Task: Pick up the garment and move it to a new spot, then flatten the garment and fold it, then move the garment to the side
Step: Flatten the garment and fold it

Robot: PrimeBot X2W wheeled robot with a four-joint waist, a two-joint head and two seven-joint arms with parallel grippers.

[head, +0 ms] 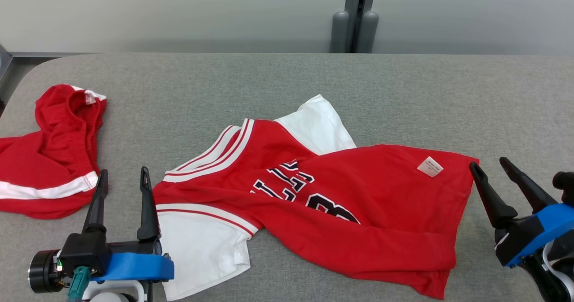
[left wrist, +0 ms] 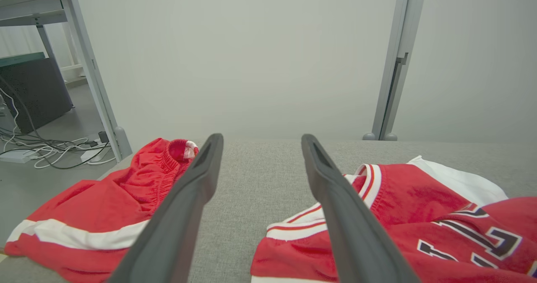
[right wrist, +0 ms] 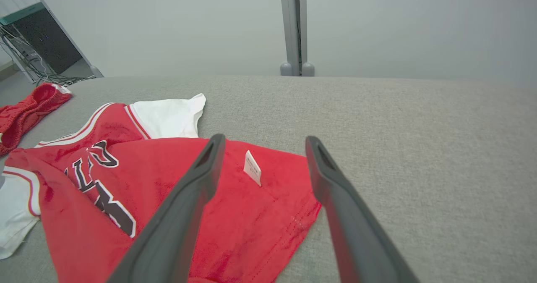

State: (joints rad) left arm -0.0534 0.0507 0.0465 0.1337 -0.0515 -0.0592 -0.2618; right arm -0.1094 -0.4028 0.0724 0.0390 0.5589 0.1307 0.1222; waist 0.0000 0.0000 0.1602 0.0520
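Lying crumpled mid-frame on grey bench (head: 403, 96): red-white jersey (head: 358, 194). Red shorts (head: 54, 158) at left edge, apart from it. Left gripper (head: 124, 171) lower left, right gripper (head: 488, 162) lower right, both spread wide, empty, flanking jersey.

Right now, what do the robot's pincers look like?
The left pincer and right pincer each have two long, dark, pointed fingers on a black base with a bright blue band. A teal plug sits by the left one's base.
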